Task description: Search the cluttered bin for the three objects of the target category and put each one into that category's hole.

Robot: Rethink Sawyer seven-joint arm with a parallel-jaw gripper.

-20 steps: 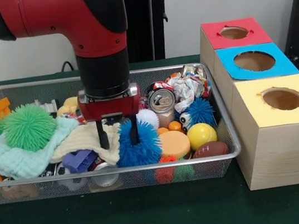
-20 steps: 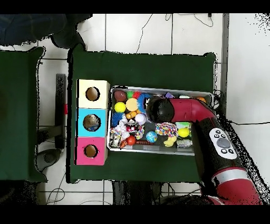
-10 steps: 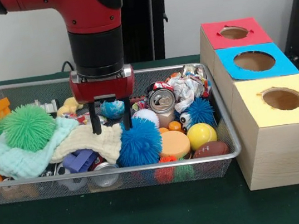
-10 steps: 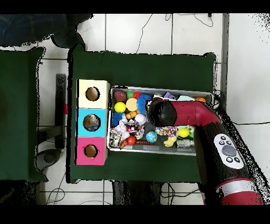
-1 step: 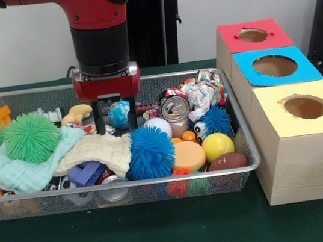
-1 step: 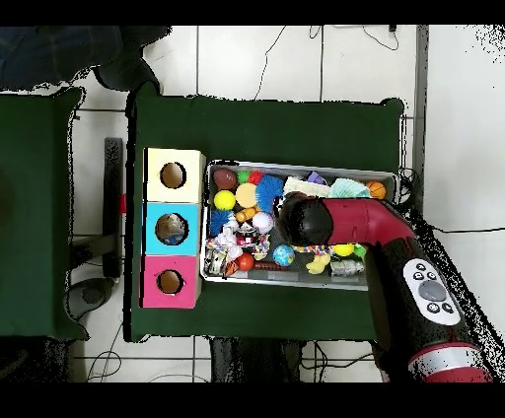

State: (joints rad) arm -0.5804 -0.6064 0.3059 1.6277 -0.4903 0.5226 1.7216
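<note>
— Three boxes (image 5: 286,102) beside the bin (image 5: 247,144); where's the gripper (image 5: 113,123)?
— Front: fingers spread, empty, above the cream cloth (image 5: 96,152), globe ball (image 5: 119,114) just behind.
— Overhead?
— Arm (image 6: 340,222) covers the bin's (image 6: 296,283) middle; blue spiky ball (image 6: 268,187) nearby.

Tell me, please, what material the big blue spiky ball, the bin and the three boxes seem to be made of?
Blue spiky ball: probably soft rubber, matte, covered in thin flexible strands. Bin: metal wire mesh, silvery, see-through sides with a shiny rim. Boxes: light unfinished wood, visible grain; tops look like coloured paper or paint.
</note>
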